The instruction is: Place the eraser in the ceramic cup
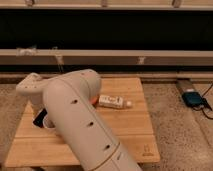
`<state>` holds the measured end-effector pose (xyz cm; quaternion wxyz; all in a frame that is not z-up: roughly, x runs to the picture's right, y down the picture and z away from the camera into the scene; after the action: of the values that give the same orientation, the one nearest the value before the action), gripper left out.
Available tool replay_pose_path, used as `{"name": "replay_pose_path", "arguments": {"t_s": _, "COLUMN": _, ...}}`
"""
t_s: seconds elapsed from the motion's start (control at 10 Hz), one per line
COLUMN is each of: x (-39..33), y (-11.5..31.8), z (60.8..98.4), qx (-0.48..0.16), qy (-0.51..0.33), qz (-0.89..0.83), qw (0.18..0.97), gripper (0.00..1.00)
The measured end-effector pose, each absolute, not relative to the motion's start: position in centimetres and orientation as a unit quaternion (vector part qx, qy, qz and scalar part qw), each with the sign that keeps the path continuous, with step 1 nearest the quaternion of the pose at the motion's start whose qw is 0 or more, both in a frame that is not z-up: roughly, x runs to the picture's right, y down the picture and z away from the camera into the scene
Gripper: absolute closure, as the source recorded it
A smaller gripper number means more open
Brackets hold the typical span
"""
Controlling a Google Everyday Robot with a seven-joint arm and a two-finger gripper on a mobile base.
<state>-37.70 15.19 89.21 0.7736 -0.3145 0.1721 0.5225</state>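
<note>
The arm [80, 120] is a thick, smooth, cream-white tube with a row of small dark round holes along its side. It ends in a rounded pale joint. The gripper [35, 107] beneath that joint sits over the left edge of the wooden board [135, 125].
</note>
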Motion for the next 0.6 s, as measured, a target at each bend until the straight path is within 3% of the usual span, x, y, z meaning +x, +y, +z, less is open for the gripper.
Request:
{"name": "replay_pose_path", "arguments": {"t_s": 0.5, "x": -36.94, "y": 14.77, "z": 89.03, "qx": -0.316, "qy": 0.182, "qz": 0.528, "qw": 0.767, "gripper": 0.98}}
{"name": "replay_pose_path", "arguments": {"t_s": 0.6, "x": -36.99, "y": 14.75, "z": 89.02, "qx": -0.316, "qy": 0.181, "qz": 0.528, "qw": 0.767, "gripper": 1.0}}
